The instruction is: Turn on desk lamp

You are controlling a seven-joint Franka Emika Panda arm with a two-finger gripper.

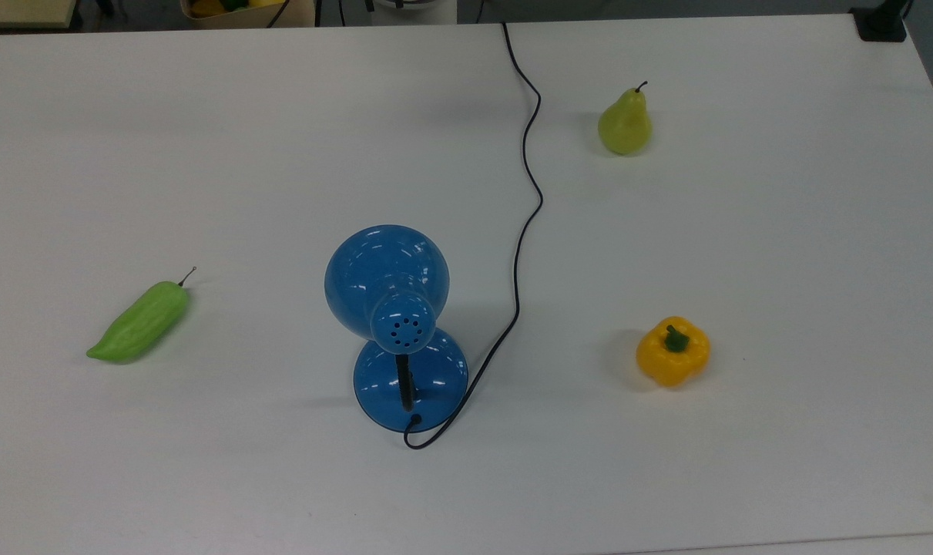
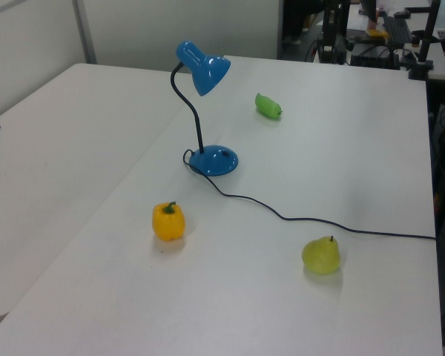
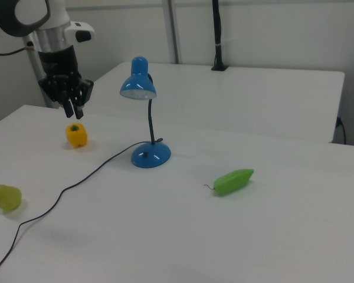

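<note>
The desk lamp (image 1: 387, 281) stands upright on the white table (image 1: 743, 231), its glossy blue dome shade over its round blue base (image 1: 427, 370). A thin black cord (image 1: 529, 193) runs from the base to the table's far edge in the top view. In the left view the lamp (image 2: 204, 68) leans on its black neck above the base (image 2: 213, 160). In the right view my gripper (image 3: 74, 112) hangs pointing down, well to the left of the lamp (image 3: 137, 85) and beyond a yellow pepper (image 3: 76, 135).
A green pear (image 1: 625, 127) stands right of the cord, a yellow bell pepper (image 1: 672, 351) lies right of the lamp base, and a long green vegetable (image 1: 139, 324) lies at the top view's left. A black clamp (image 1: 882, 23) sits at the far right corner.
</note>
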